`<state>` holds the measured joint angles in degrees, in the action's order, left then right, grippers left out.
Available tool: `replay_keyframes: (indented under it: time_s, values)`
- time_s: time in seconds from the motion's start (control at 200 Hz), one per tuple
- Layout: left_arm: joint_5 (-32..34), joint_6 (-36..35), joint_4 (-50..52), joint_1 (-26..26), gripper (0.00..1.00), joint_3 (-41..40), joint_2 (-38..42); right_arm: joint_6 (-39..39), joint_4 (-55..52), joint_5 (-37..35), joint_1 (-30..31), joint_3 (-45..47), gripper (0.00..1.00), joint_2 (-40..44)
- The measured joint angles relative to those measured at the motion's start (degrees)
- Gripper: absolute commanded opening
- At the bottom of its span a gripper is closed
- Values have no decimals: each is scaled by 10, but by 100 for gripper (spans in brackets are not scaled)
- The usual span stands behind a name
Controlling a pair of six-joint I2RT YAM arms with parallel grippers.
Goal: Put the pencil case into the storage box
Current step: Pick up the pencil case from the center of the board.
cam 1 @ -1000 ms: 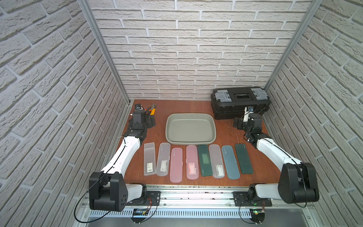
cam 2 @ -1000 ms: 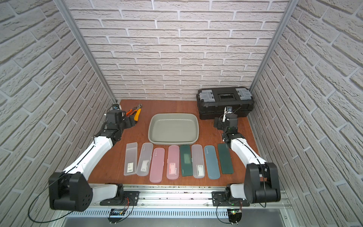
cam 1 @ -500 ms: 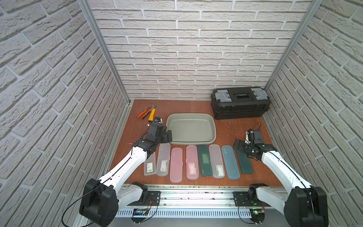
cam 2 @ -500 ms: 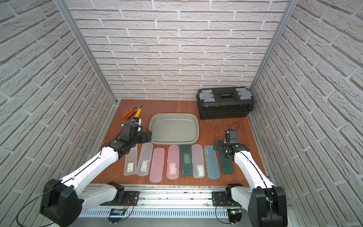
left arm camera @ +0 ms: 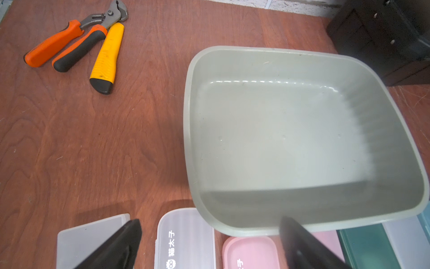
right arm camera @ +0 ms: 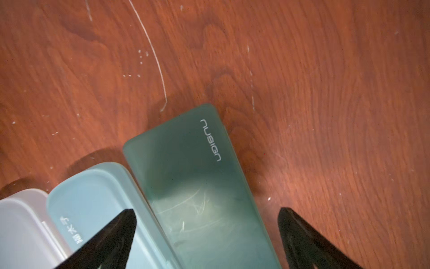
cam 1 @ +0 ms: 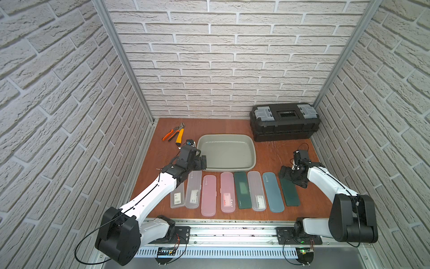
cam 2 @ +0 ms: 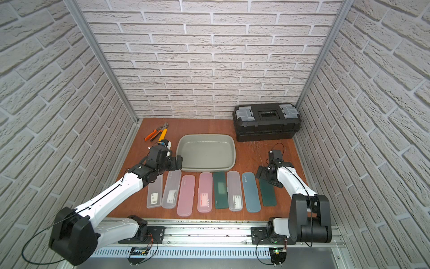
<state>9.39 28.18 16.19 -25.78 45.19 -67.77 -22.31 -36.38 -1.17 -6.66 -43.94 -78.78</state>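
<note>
Left claw (cam 1: pixel 203 163) spread wide, gripping nothing, hanging over the far end of a frosted clear case (left arm camera: pixel 186 237). Storage box (cam 1: pixel 226 151) just ahead of it: shallow grey-green tub, rounded corners, rolled rim. Row of eight slim cases (cam 1: pixel 242 191) runs across to the right claw (right arm camera: pixel 206 215); we see that one fully spread too, empty, straddling the dark green pencil case (right arm camera: pixel 197 181): matte, translucent, "nusign" lettering, flat on the table (right arm camera: pixel 325 93), outside the box.

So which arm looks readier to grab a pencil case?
Right, likely. The right arm's open fingers straddle the dark green pencil case; the left arm's fingers span a clear case plus the storage box corner.
</note>
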Motion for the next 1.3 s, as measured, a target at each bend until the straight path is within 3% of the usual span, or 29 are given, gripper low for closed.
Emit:
replay_keyframes:
  time_s: [0.72,0.895,1.21,1.3]
  values:
    - [2,1,-11,-21,98,26,-32,38,19,6,-6,-52,87,-112]
    - [2,1,-11,-22,99,35,-33,42,23,5,-6,-59,80,-123]
    - [9,1,-7,-22,98,58,-33,45,32,-14,-6,-64,57,-125]
    - [9,-2,-2,-22,98,75,-33,46,32,-24,-6,-63,56,-116]
